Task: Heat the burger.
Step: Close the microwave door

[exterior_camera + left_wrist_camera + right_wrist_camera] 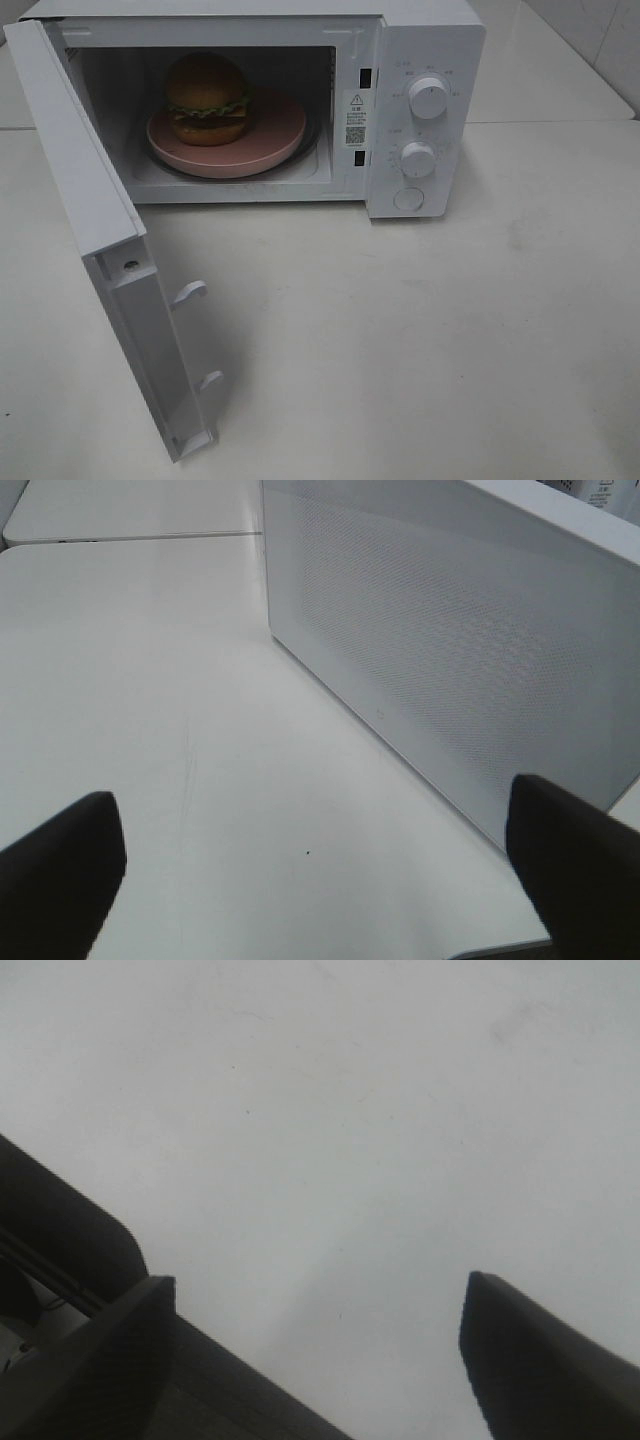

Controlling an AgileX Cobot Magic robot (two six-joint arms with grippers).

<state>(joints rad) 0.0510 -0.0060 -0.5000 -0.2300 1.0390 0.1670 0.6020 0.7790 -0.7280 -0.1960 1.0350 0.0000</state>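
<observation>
Burger (pixel 207 98) sits on the pink plate (pixel 270 150) inside the microwave (pixel 430 40), upper centre of the exterior frame, upright and roughly centred on the plate. It is in place for heating.

Door (pixel 80 180) stands wide open. It is hinged at the upper left corner and its long edge runs down toward the lower left of the frame, latch hooks facing right.

Neither arm shows in the exterior view.

Left gripper (pixel 310 802) — fingers spread wide, nothing between them. Its wrist view looks along the table at the door's meshed outer face, close by.

Right gripper (pixel 318 1282) — fingers apart, empty, only bare table (pixel 450 350) beneath it.

Judgement: the step in hand is shutting the door, then setting the dials (pixel 428 98) on the right-hand panel. The left arm looks the nearer to the door and is on its outer side, so a push toward the cavity would swing it shut. The burger itself lies beyond the door from that gripper and needs no handling.
</observation>
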